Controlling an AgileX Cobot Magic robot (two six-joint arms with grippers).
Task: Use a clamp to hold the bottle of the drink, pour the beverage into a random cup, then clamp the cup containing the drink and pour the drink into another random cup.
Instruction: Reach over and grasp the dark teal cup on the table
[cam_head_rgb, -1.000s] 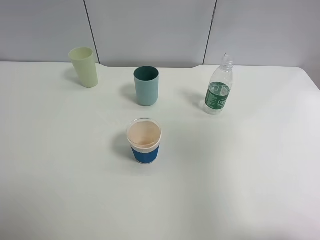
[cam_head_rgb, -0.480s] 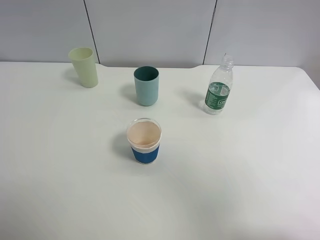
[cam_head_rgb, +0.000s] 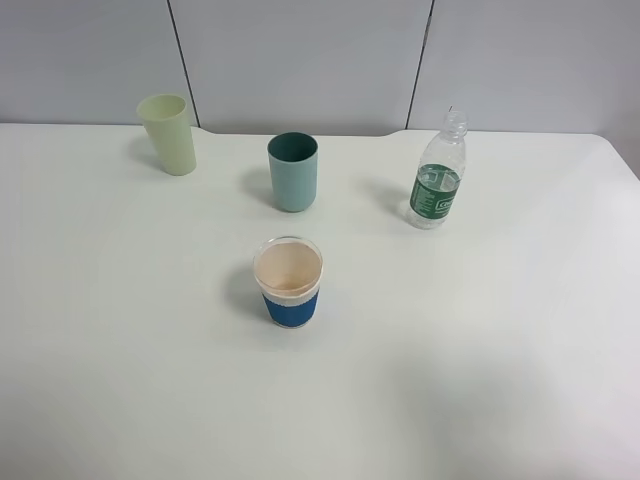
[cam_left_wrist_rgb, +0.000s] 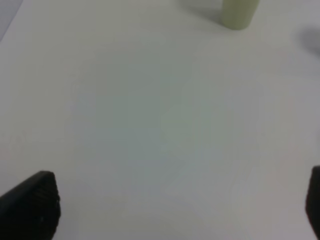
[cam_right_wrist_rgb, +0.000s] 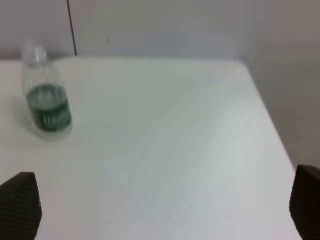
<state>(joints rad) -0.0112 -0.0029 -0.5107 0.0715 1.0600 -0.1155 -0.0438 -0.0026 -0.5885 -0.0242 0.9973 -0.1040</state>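
White tabletop (cam_head_rgb: 500, 380) fills nearly the whole high view, with grey wall panels (cam_head_rgb: 300, 60) running along behind it, and no arm has reached into that view yet. Tallest thing out there is the bottle (cam_head_rgb: 437, 175), standing upright towards the far right, well apart from everything else. Over at the far left we have the yellow-green tumbler (cam_head_rgb: 168, 134), then the teal tumbler (cam_head_rgb: 293, 172) near the middle at the back, and closer in, just in front of it, the short blue-banded cup (cam_head_rgb: 290, 283). All three are upright, mouths up, and none touches another.

Now the arms. The left gripper (cam_left_wrist_rgb: 172, 205) shows only its two dark tips at the edges of its wrist view, spread wide over bare tabletop, nothing between them. The right gripper (cam_right_wrist_rgb: 162, 202) is just as wide apart and empty, and its camera has the bottle in sight, off to one side.

So the bottle comes first, and it looks like the right arm's job. Thin clear plastic like that should be light and will likely dent under a hard squeeze. How full it is cannot be read from here, nor whether a cap is on. The green label band round the middle looks like the best place to hold: straight-sided and less slippery than bare plastic.
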